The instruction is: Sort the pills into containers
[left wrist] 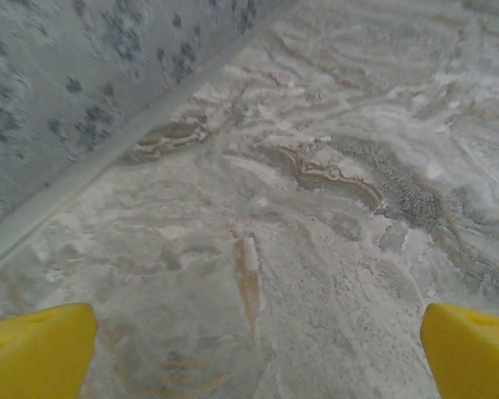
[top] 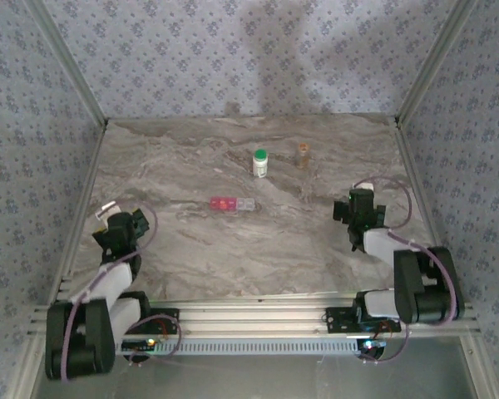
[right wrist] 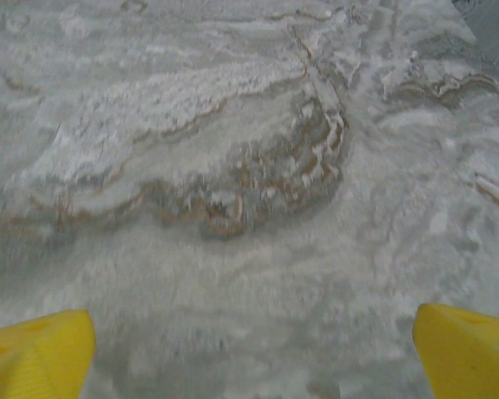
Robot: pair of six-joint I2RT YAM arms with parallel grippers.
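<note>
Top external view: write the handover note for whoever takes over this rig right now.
Left pincer: open, empty, over the bare marble table near the left wall.
Right pincer: open, empty, over bare table at the right.
Pink-and-clear strip pill case lies mid-table. White bottle with green cap stands behind it, small amber vial to the bottle's right, all apart.
Done: cannot tell, pills too small to make out.
Left: the sorting, as far as shown.

Marble-patterned tabletop (top: 191, 249) — blue floral-papered walls (top: 233, 58) on three sides, metal-framed corners.
</note>
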